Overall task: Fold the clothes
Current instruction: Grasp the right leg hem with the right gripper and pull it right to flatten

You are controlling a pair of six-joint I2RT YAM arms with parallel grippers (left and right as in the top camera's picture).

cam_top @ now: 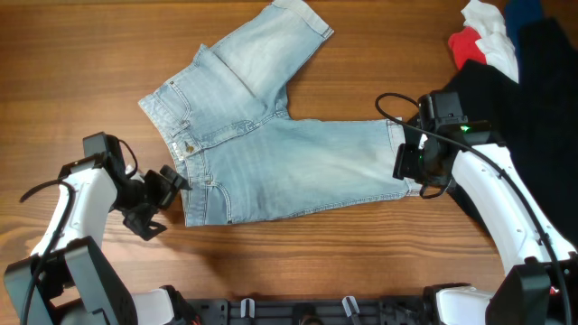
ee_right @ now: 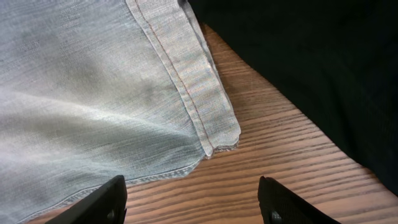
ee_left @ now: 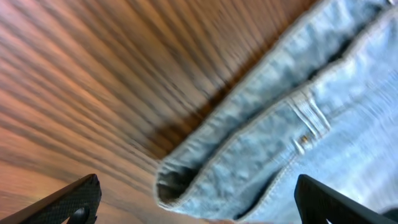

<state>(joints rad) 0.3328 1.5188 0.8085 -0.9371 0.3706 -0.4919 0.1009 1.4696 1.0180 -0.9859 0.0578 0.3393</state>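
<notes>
dan: Fingertips (ee_left: 71, 200) of the left gripper (ee_left: 198, 199) sat right up against the wrist lens, spread about as wide as they could go. So it was empty, yeah?

mel: yep, wide apart, holding nothing. Big stuff first: the wooden table (cam_top: 361, 54) was under everything. The shorts (cam_top: 271, 153) lay flat on it between the two grippers. One leg stretched out toward the right gripper (cam_top: 411, 167) and the other angled away from both. The waistband end pointed at the left gripper, and the waistband corner (ee_left: 180, 180) lay just ahead of it, lined up with the gap between its fingers.

dan: and the right one?

mel: jaws apart too, gripping nothing. The leg hem (ee_right: 199, 93) lay just ahead of its fingers, flat on the wood. Couldn't tell if they touched it. A black garment (ee_right: 311, 62) lay ahead and off to its outer side, right beside that hem. Farther out the same way, a red garment (cam_top: 465, 47) and a white garment (cam_top: 492, 32) were bunched together. Smallest bit I could make out: a rivet (ee_left: 303, 139) under a belt loop (ee_left: 308, 112), ahead of the left gripper's right-hand finger.
</notes>
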